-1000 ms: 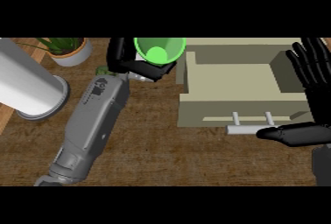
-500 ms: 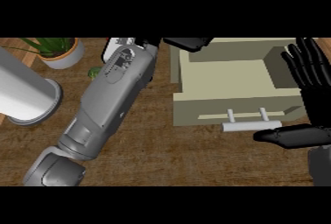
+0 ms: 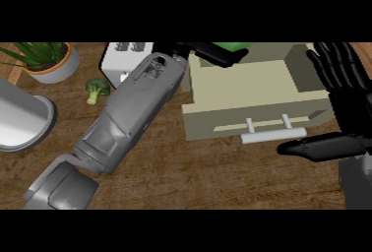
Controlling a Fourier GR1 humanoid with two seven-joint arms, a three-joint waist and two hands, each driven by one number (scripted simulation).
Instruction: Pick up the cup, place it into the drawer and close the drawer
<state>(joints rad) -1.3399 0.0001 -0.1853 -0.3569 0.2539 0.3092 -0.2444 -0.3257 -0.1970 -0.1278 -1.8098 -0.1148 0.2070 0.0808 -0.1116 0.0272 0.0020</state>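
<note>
My left hand [image 3: 209, 51] holds its fingers curled round the green cup [image 3: 236, 45], over the back corner of the open drawer [image 3: 247, 91]. If I release here, I fear the cup may strike the wall and tip outside. My right hand [image 3: 341, 83] rests open at the right.

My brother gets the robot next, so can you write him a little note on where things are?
The left hand is curled round the green cup at the far left corner of the open drawer. The right hand is open beside the drawer's right side, holding nothing.
Done: cup picked up.
To do: set the cup inside, let go, push the drawer shut.
</note>
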